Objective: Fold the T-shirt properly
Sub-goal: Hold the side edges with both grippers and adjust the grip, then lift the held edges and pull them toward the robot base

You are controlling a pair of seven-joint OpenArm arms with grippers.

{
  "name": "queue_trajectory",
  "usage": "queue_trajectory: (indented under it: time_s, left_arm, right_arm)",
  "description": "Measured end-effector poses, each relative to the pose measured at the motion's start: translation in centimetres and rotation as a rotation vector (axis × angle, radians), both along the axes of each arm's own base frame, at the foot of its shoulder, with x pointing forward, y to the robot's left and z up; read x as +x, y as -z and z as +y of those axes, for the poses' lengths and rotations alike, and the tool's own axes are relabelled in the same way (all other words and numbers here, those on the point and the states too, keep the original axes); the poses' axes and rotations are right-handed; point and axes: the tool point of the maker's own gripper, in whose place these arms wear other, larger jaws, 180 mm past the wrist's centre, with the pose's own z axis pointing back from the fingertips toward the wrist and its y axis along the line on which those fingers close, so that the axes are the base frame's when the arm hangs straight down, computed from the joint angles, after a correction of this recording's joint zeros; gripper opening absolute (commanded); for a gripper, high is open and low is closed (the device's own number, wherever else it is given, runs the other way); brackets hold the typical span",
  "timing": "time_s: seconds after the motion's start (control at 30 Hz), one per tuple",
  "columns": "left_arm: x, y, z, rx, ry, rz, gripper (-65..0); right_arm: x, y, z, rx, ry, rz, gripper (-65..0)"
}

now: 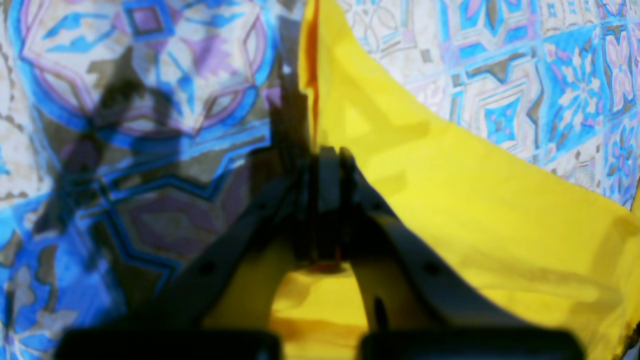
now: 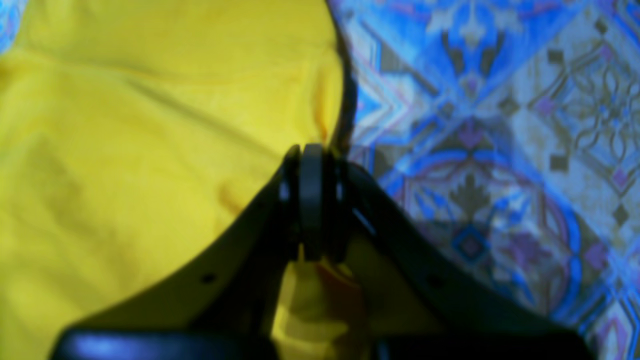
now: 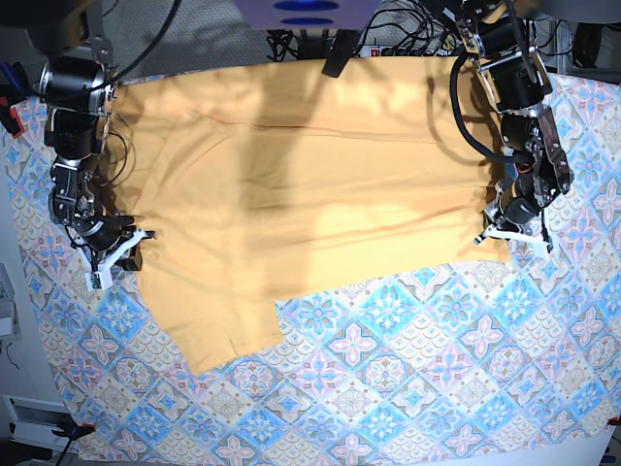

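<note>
The yellow-orange T-shirt [image 3: 310, 194] lies spread flat over the far half of the table, with one flap reaching toward the front left. No lettering shows. My left gripper [image 3: 509, 231] is at the shirt's right edge in the base view. In the left wrist view the gripper [image 1: 325, 160] is shut on the shirt's edge [image 1: 450, 190]. My right gripper [image 3: 121, 248] is at the shirt's left edge. In the right wrist view the gripper [image 2: 312, 155] is shut on the shirt's edge [image 2: 150, 150].
The blue-and-pink tile-patterned tablecloth [image 3: 408, 369] covers the table and lies bare across the front half. Black cables and equipment [image 3: 388, 19] sit behind the far edge. Both arms' upper links stand over the far corners.
</note>
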Motion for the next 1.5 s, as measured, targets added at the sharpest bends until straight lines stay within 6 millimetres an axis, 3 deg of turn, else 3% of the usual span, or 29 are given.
queue_trajectory:
  time_s: [0.2,0.5,0.77,0.97,1.23,1.5]
  left_arm:
    - [0.4,-3.2,0.5,0.067,0.024,-0.084,-65.0]
    - [-1.7,-3.5,0.4,0.101,0.047,-0.082,-65.0]
    - [-3.3,-5.2,0.3,0.152,0.081,-0.111,-65.0]
    - [-5.3,-6.1,0.0,0.192,0.112,-0.115,-65.0]
    - [-8.0,-5.8,-0.9,0.158,0.121,-0.096,-65.0]
    - [-10.9,-4.3,-1.4,0.089,0.105,-0.048,-65.0]
  right_arm:
    - [-0.6,-2.4,-1.0,-0.047,-0.006,-0.046,-64.8]
    - [-2.5,-4.7,-2.2,-0.109,-0.017,-0.082,-64.8]
    - [-4.0,-4.9,-3.4,-0.084,-0.017,-0.051,-64.8]
    - [-5.7,-3.5,-3.4,-0.087,-0.018,-0.006,-64.8]
    - [-7.4,-3.0,-3.3,-0.109,-0.031,0.014,-64.8]
    - [-8.0,-4.3,-3.1,-0.149,-0.060,-0.024,-64.8]
